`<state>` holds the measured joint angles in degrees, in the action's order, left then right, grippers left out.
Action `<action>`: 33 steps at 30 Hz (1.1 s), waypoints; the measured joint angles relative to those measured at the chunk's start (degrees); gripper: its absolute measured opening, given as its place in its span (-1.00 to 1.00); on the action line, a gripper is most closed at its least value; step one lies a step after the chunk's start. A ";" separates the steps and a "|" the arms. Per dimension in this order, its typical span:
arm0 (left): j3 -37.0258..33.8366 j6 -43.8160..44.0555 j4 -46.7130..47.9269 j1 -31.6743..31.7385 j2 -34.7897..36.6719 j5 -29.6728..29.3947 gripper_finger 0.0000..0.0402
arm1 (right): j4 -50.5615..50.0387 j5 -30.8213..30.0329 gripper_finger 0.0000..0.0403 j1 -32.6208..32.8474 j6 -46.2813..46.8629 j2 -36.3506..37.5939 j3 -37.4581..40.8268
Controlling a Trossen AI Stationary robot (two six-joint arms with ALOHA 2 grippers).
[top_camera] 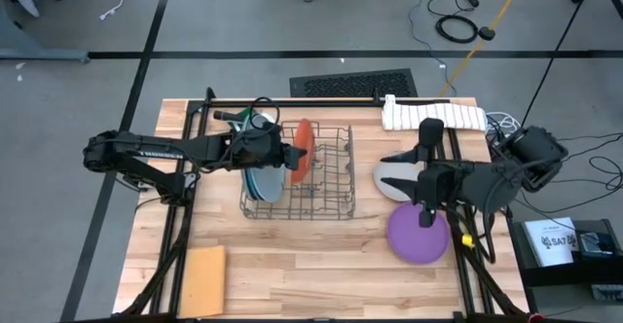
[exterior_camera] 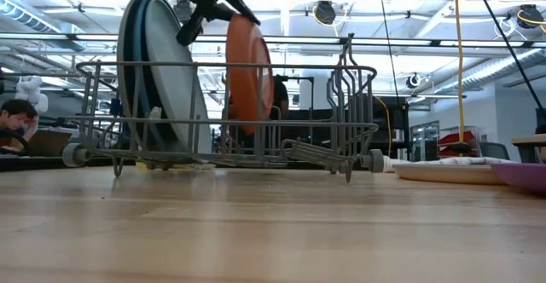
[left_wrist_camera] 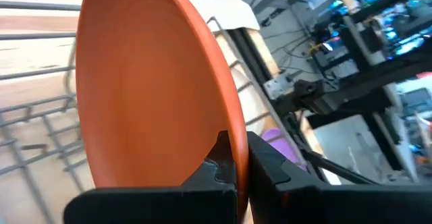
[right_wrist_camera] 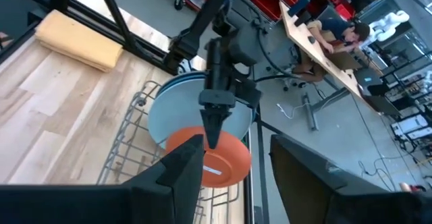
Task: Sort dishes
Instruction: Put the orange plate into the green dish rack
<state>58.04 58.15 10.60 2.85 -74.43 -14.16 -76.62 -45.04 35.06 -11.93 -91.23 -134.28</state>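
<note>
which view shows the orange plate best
The left wrist view: the orange plate fills it, its rim pinched by the left gripper. The low view shows it upright in the wire rack; the high view shows only its edge; the right wrist view shows its face, partly hidden.

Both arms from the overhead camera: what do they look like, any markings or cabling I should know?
Both arms are dark, jointed links. The left arm has pale lettering along its long link. The right arm ends in a bulky dark base with thin cables trailing off. Each gripper has two flat, dark fingers.
</note>
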 joint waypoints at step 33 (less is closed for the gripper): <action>0.00 7.77 -7.43 -3.91 -8.09 -5.41 -0.94 | 0.06 -0.04 -0.18 1.19 -0.17 -5.28 0.02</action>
<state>58.04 65.92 3.16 -1.06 -82.52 -19.57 -76.56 -45.08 36.25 -12.10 -96.51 -134.26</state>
